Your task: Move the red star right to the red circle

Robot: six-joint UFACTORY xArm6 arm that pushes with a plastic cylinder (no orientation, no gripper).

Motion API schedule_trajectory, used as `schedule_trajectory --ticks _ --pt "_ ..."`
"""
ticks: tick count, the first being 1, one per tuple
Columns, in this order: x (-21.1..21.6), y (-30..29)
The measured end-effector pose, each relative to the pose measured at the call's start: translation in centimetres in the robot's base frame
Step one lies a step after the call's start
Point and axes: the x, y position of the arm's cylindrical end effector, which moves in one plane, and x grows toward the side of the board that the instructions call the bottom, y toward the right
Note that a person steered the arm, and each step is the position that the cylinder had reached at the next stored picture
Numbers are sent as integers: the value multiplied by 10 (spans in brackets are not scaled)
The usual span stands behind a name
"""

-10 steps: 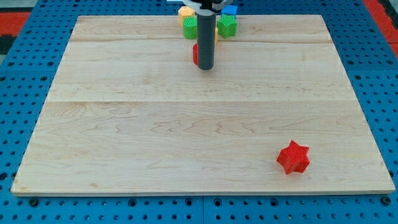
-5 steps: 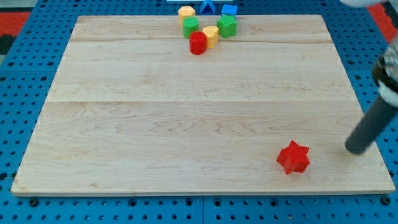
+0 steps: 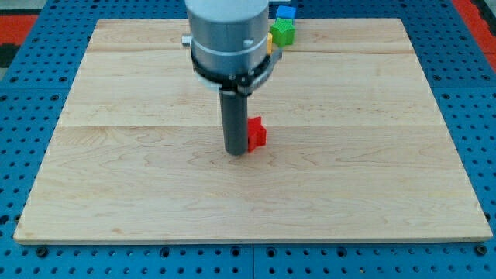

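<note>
The red star (image 3: 256, 133) lies near the middle of the wooden board (image 3: 372, 155), partly hidden behind the rod. My tip (image 3: 235, 151) rests on the board just left of the star, touching or nearly touching it. The red circle does not show; the arm's grey body (image 3: 229, 35) covers the place near the view's top where it stood.
A green block (image 3: 282, 32) and a blue block (image 3: 287, 12) show at the view's top, just right of the arm. A sliver of yellow (image 3: 269, 43) shows beside the arm. Blue pegboard surrounds the board.
The red star has moved from the lower right of the board up and left to near the middle. My tip went from the right edge to the star's left side.
</note>
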Motion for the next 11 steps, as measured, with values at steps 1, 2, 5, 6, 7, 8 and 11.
schedule_trajectory --ticks 1,2,5,6,7,8,11 --pt "-32 12" --pt "-23 35" --pt "-36 77" --pt "-69 45" --pt "-101 34" --pt "-94 85" --pt "-116 100"
